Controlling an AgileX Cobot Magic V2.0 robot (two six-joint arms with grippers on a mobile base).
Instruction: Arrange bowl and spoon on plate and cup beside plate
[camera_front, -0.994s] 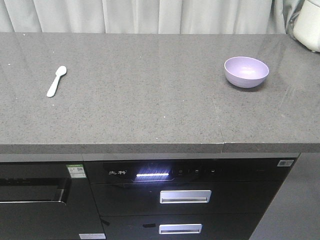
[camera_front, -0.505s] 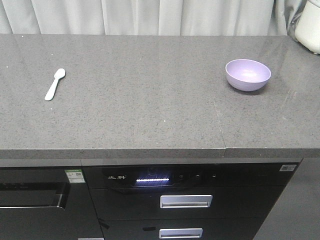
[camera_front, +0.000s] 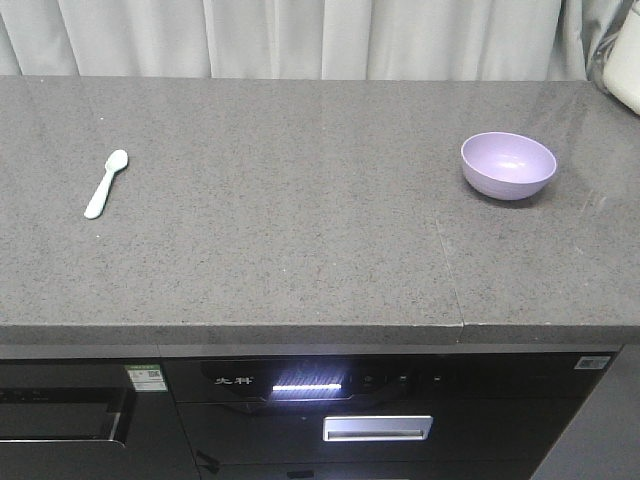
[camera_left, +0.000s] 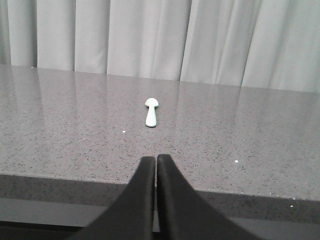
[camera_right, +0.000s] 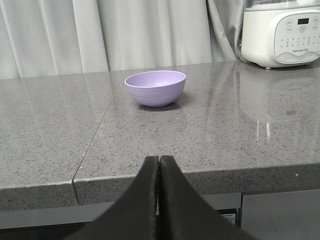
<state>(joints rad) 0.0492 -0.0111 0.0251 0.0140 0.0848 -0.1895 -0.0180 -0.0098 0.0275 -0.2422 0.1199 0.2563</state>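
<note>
My left gripper (camera_left: 154, 163) and right gripper (camera_right: 159, 161) are both pressed together; reaching unopened, I could knock the spoon (camera_front: 106, 184) or bowl (camera_front: 508, 165) across the table (camera_front: 300, 240).

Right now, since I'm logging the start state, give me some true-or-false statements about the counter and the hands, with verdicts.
1. The spoon lies on the counter, left of the bowl. True.
2. The bowl is upside down. False: it stands upright and empty.
3. The left hand is shut and holds nothing. True.
4. The right hand grips the bowl. False: it is shut, short of the bowl.
</note>
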